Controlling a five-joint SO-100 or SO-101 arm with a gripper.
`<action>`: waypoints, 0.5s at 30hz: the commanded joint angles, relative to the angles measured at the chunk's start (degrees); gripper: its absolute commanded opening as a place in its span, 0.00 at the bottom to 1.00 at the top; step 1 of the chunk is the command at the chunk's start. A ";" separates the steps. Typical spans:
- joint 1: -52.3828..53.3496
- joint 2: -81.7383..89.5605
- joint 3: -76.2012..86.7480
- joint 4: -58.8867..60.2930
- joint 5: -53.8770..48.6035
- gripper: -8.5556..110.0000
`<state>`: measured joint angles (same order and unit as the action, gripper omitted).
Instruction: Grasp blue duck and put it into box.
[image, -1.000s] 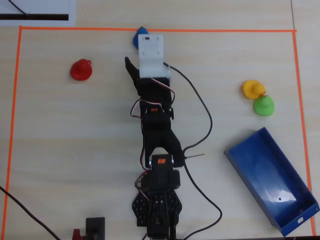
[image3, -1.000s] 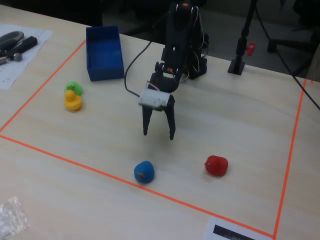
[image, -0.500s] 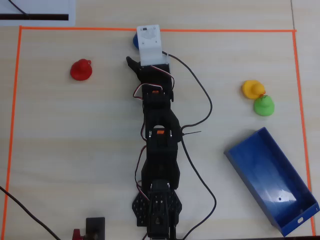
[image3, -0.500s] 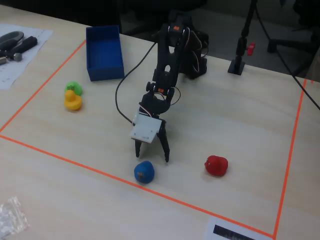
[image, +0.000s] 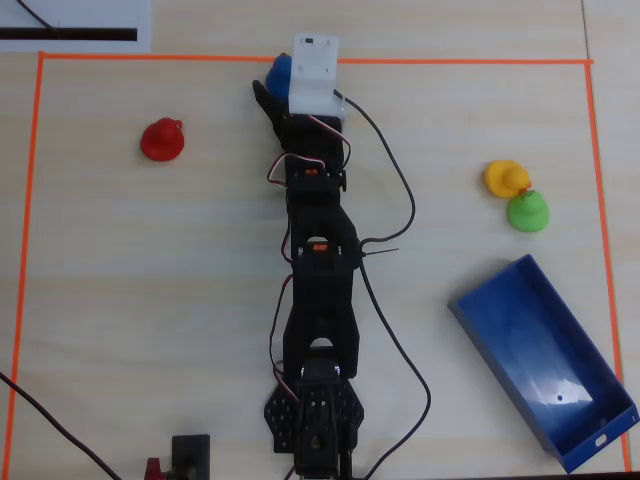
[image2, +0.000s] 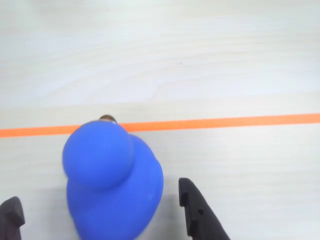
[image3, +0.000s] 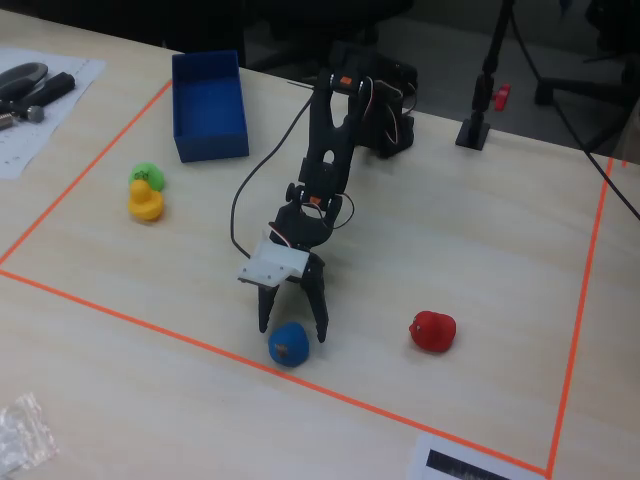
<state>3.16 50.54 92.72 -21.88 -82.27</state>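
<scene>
The blue duck (image2: 112, 185) stands on the table just inside the orange tape line (image2: 225, 121), its head towards the tape. My gripper (image2: 99, 195) is open and low around it. One black finger (image2: 11, 215) is left of the duck and the other (image2: 197, 210) is right of it, with a gap on each side. In the fixed view the gripper (image3: 292, 328) reaches forward, low, towards the duck (image3: 288, 343). In the overhead view the duck (image: 277, 72) is half hidden under the white wrist mount (image: 315, 70). The blue box (image: 545, 360) lies empty at the lower right, far from the gripper.
A red duck (image: 161, 139) sits left of the arm. A yellow duck (image: 505, 178) and a green duck (image: 527, 211) sit together above the box. Orange tape (image: 30, 200) frames the work area. Cables trail beside the arm.
</scene>
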 joint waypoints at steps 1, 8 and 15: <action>-0.70 -0.97 -5.36 -0.70 0.26 0.43; -1.14 -5.63 -9.93 0.44 -0.26 0.44; -2.11 -9.32 -12.66 1.32 -1.93 0.25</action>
<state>2.20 41.31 82.71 -21.36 -83.32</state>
